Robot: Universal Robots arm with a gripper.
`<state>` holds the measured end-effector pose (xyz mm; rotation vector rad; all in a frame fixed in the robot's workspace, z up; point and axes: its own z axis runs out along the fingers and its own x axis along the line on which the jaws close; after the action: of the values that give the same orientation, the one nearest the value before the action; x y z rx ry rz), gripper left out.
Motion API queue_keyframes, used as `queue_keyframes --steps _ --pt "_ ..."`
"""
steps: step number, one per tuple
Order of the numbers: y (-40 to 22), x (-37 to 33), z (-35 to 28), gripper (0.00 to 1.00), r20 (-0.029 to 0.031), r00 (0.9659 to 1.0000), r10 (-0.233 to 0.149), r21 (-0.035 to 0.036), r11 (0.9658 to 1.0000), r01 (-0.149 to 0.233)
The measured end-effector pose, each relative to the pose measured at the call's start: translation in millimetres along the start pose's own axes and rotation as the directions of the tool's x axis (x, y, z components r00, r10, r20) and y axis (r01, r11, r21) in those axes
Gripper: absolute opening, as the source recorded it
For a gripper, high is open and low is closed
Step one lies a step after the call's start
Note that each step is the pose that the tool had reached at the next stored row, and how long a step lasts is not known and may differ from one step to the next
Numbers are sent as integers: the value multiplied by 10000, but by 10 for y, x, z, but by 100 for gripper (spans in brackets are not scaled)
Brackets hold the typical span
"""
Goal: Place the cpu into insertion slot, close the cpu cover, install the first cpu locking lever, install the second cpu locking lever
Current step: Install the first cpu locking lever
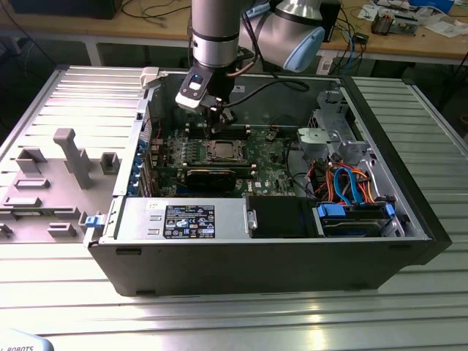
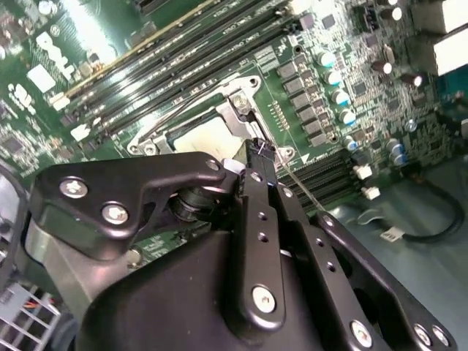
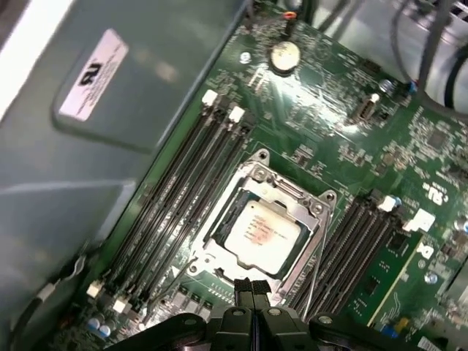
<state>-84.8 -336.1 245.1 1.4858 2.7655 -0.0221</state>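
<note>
cpu [image 2: 208, 137]: near half hidden behind the tool [image 2: 260, 151] in the second wrist view
tool: body cut off at the edge in both wrist views
insertion slot [image 1: 221, 151]: parts too small to tell in the exterior view
</note>
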Motion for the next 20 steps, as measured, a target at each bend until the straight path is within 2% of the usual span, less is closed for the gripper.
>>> queue_keyframes --steps 3,4,6,8,9,11,12,13,14,16,17,18,20 --pt "0 0 0 11 7 9980 -632 -6 9980 632" --pt "0 0 1 11 10 9958 -916 -8 9958 916" --pt "0 0 -6 11 14 9927 -1209 -9 9927 1209" --pt "-2 1 -67 11 18 9888 -1494 -11 9888 1494" --pt "-2 1 -76 11 20 9858 -1677 -14 9858 1677" --pt "-2 1 -76 11 28 9746 -2240 -17 9746 2240" --pt "-2 1 -76 11 30 9701 -2425 -16 9701 2425" --pt "-2 1 -73 11 34 9621 -2725 -17 9621 2726" --pt "-2 1 -69 11 39 9519 -3065 -21 9519 3065" --pt "-2 1 -66 11 45 9378 -3472 -21 9378 3472" --pt "-2 1 -65 11 48 9283 -3718 -23 9283 3718" --pt "-2 1 -65 11 50 9227 -3856 -23 9227 3856" --pt "-2 1 -64 11 58 9013 -4331 -26 9013 4331"
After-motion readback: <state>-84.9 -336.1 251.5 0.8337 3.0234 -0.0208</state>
